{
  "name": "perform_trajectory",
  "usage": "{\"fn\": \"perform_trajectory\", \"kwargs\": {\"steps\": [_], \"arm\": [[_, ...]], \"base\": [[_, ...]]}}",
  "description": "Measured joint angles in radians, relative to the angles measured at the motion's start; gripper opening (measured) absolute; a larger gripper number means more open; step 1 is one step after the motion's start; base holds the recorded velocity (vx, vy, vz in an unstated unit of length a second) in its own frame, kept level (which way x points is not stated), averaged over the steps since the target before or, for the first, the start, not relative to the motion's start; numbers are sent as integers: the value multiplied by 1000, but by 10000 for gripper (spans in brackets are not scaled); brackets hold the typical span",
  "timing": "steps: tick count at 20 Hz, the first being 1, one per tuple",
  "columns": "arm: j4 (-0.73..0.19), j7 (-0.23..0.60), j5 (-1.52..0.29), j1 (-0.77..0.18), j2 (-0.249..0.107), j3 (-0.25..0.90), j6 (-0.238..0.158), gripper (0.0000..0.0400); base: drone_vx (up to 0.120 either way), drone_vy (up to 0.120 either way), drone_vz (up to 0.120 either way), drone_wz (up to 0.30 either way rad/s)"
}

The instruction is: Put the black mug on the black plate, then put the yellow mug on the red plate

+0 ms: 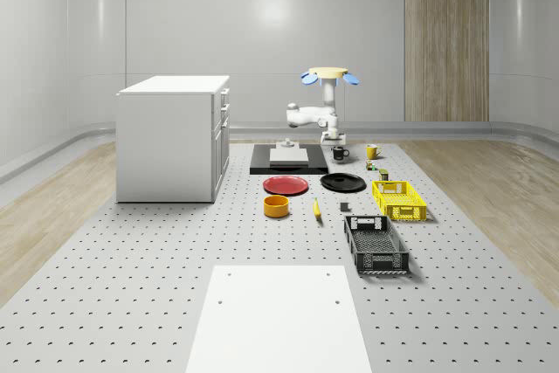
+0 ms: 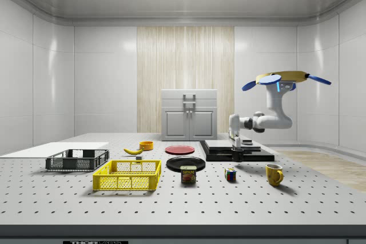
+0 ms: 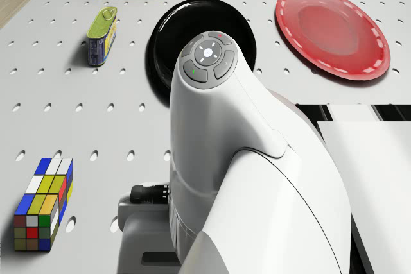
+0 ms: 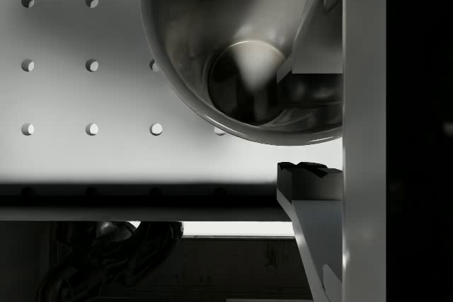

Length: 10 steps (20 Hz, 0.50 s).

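Perforated table (image 1: pixel 131 286): carries all items. Drone (image 1: pixel 328 75): hovers above the table's far end, beside the black slab (image 1: pixel 288 163), arm bent downward. Red plate (image 1: pixel 286 185) and black plate (image 1: pixel 342 183): side by side, both bare. Gripper (image 4: pixel 308 122): open at the black mug (image 1: pixel 340 154), one finger inside the rim, one outside. Yellow mug (image 1: pixel 372 151): stands apart, toward the whole-scene view's right of the black mug.
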Motion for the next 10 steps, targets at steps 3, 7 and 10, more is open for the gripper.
{"fn": "perform_trajectory", "kwargs": {"steps": [3,7,10], "arm": [[0,1,5,-1,-10,2,9,110],[0,1,10,-1,-23,3,20,110],[0,2,14,-2,-31,4,29,110]], "base": [[120,0,120,0],[120,0,70,0],[120,0,67,0]]}}
